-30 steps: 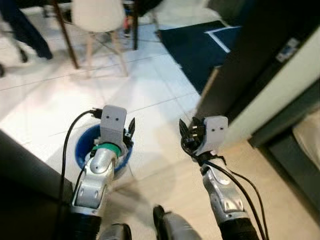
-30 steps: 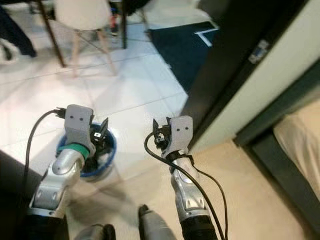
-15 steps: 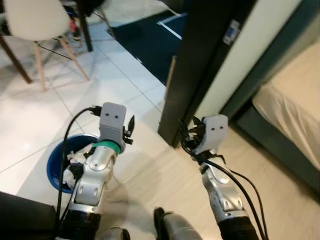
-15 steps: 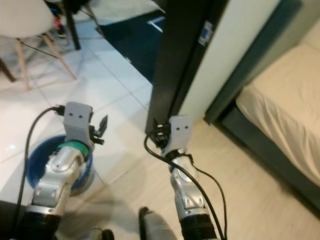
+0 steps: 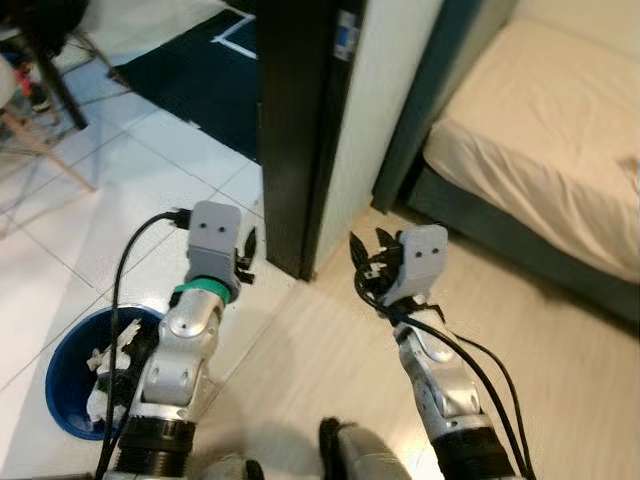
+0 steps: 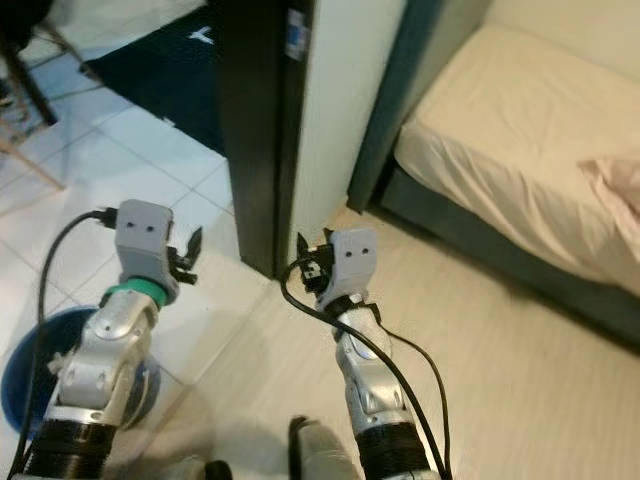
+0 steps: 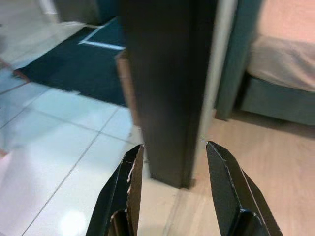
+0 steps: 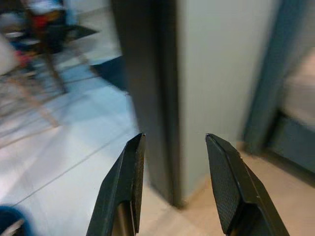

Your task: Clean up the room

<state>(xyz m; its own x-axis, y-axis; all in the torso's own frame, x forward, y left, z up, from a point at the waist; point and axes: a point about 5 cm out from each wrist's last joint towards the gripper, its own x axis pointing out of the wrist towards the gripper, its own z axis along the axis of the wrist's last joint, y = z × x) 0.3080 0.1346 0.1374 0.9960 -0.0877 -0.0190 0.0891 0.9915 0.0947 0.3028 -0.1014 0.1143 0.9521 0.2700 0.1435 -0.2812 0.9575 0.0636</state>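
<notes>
A blue bin [image 5: 62,400] with white crumpled rubbish inside stands on the tiled floor at my lower left, partly behind my left arm. My left gripper [image 5: 246,250] is held out above the floor near the foot of a dark door edge [image 5: 290,130], open and empty. My right gripper [image 5: 368,258] is raised beside it over the wooden floor, open and empty too. In the left wrist view the open fingers [image 7: 129,182] frame the door's dark edge [image 7: 167,88]. In the right wrist view the fingers [image 8: 224,182] frame the same door edge [image 8: 147,98].
A bed [image 5: 540,120] with a beige cover on a dark teal frame fills the right side. A dark rug [image 5: 190,70] lies on the white tiles beyond the door. Chair legs [image 5: 45,140] stand at the far left. Light wooden floor [image 5: 560,380] runs toward the bed.
The camera has swung to the right: the bed has come into view, the chair and bin have slid left. Both grippers keep the same pose, open.
</notes>
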